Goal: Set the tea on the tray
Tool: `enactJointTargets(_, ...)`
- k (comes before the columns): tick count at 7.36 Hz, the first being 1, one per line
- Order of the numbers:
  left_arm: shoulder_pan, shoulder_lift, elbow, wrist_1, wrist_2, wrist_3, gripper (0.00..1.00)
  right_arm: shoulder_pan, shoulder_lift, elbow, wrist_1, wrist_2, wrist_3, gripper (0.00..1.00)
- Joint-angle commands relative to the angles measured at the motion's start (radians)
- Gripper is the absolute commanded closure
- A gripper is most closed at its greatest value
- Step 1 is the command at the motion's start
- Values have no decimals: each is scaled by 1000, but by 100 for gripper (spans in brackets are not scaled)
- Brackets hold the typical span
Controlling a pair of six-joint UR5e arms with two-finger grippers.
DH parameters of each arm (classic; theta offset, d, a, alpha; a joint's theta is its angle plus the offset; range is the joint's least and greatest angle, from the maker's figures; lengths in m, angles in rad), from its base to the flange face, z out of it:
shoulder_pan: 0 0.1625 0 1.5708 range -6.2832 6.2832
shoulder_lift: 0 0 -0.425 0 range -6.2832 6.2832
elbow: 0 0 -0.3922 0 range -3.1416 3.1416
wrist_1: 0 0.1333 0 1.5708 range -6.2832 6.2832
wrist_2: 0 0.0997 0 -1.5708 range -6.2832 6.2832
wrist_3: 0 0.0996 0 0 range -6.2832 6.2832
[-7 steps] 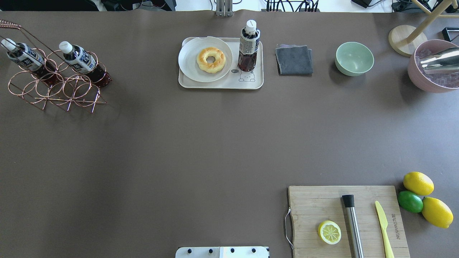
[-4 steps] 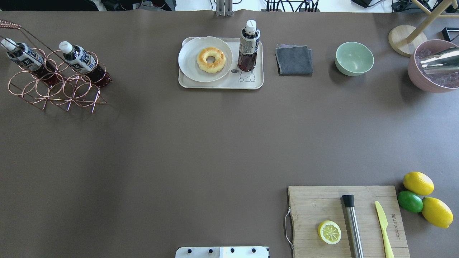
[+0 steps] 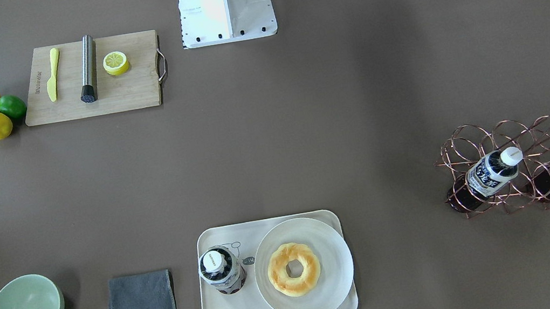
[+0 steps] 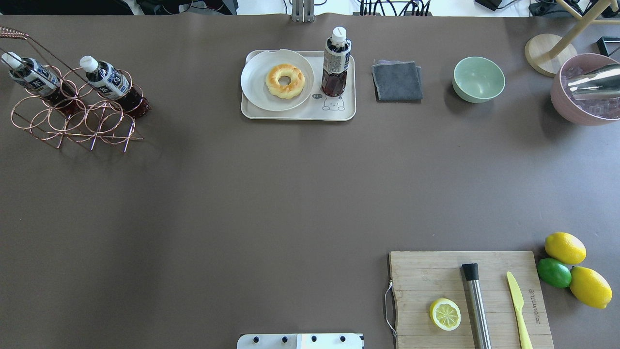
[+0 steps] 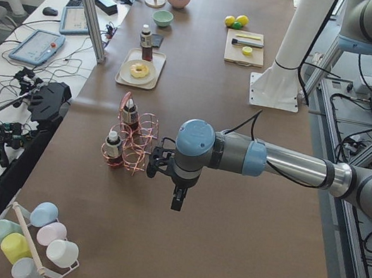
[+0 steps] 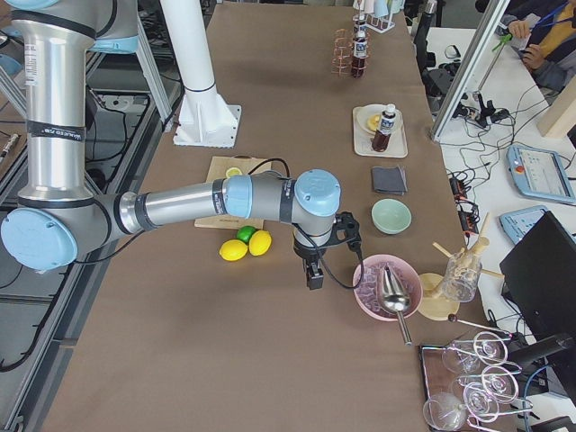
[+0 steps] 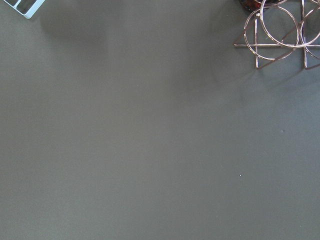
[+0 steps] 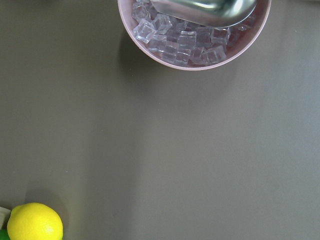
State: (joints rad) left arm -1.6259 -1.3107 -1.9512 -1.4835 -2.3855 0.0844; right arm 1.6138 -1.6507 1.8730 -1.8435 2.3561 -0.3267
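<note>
Brown table point(image 4: 290, 194): tray point(image 4: 281, 115), wire rack point(image 4: 72, 121), cloth point(image 4: 397, 81), green bowl point(image 4: 478, 79), pink bowl point(image 4: 562, 105), cutting board point(image 4: 421, 276), lemons point(image 4: 565, 247), lime point(image 4: 554, 272).

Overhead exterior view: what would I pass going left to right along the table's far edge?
Copper bottle rack → doughnut → tea standing on the tray → grey cloth → green bowl → pink bowl of ice.

Bright, even light throws soft shadows on the table point(image 4: 290, 194) and glints off the scoop point(image 4: 593, 82); every view is sharp.
</note>
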Motion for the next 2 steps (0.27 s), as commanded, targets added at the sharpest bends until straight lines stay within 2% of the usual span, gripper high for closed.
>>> enactJointTargets(1,-2,2,-5,-1,0,-2,3,0,-1,0,0,0,0,0)
enactJointTargets(2,-2,4,-3,-1,0,0,3,-2,-1,-2,0,0,0,0)
